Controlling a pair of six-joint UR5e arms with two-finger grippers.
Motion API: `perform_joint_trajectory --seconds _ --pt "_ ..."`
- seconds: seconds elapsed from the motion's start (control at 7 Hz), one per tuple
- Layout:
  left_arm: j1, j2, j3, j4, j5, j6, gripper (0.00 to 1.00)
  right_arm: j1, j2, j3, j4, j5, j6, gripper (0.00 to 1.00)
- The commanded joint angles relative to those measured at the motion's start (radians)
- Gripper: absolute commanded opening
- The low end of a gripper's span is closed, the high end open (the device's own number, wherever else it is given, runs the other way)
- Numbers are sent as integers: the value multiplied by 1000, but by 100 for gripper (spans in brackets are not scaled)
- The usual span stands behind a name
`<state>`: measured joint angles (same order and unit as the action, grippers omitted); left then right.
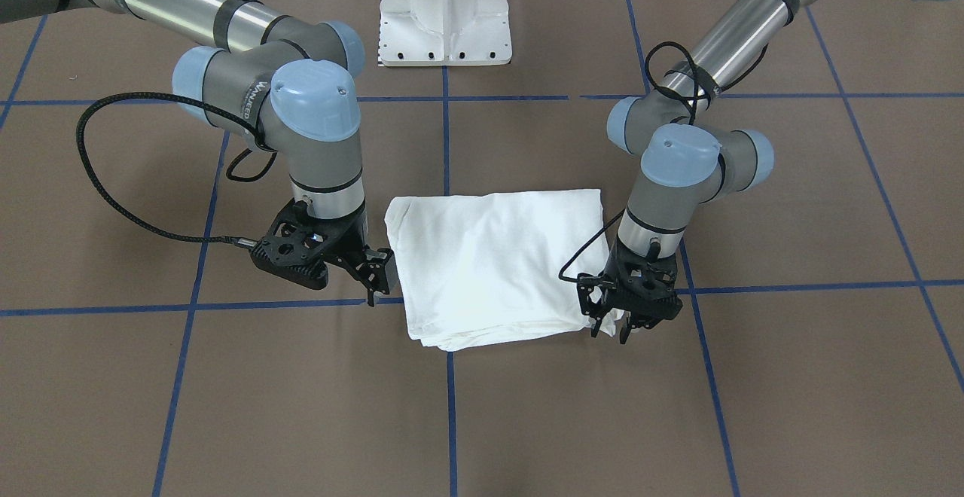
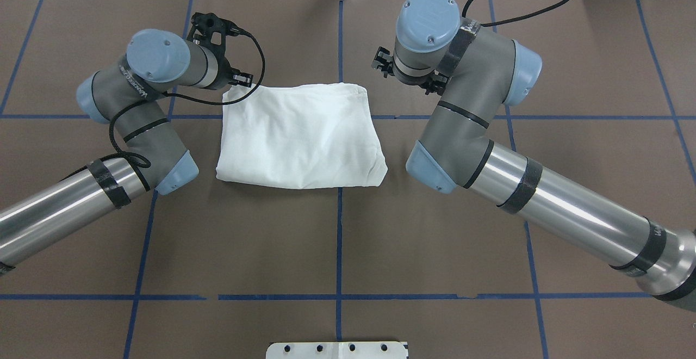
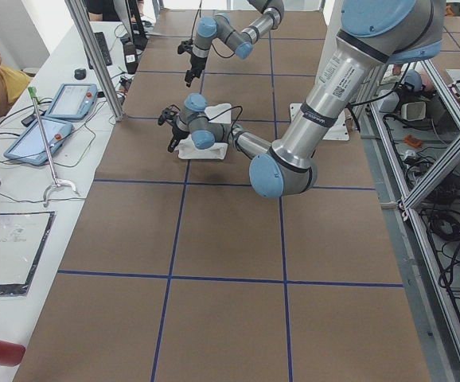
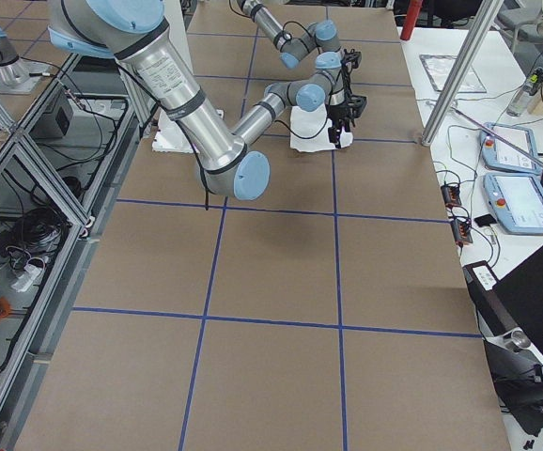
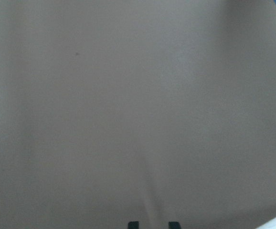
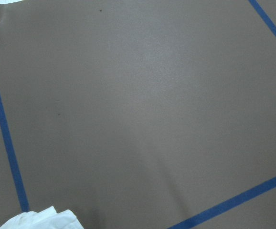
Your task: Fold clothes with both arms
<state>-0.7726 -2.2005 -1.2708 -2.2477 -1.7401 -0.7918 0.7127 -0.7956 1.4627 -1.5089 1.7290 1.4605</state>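
Folding looks close to finished: the white cloth T-shirt (image 1: 493,263) lies as a compact, layered rectangle at the middle of the brown paper-covered surface (image 1: 527,422). No sleeve, collar or printed text shows, and stacked edges are visible along its operator-side border. That border is a little uneven, the layers stepping out at one corner. I judge the main folds done, with only a final tidy or one more halving, if wanted, left to do. The black two-finger left tool (image 1: 611,327) sits low at the shirt's operator-side corner, touching or just over the cloth. Its wrist view shows its fingertips (image 5: 133,224) slightly apart with only bare surface between them, so it seems to grip nothing. The black right tool (image 1: 379,278) hangs just beside the opposite edge of the shirt, apart from the fabric; its fingers are spread. Both arms probably need to lift clear to end the job
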Motion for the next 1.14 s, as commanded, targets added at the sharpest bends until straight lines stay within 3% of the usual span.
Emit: perform_joint_trajectory --seconds 0.0,0.29,0.57,0.71,1.0 --pt "-56 86 -135 57 -94 113 100 65 -32 4 -7 100 -112 100" --pt "-112 233 -363 164 -166 260 100 160 -130 60 -28 156 -367 100" --pt "-218 373 -536 274 -313 447 100 328 -331 154 -33 304 -736 100" --pt "-331 416 -573 339 -384 564 100 425 -417 165 -31 351 -928 100" --pt "-420 549 -566 333 -407 638 100 598 -609 173 -28 452 -1253 100"
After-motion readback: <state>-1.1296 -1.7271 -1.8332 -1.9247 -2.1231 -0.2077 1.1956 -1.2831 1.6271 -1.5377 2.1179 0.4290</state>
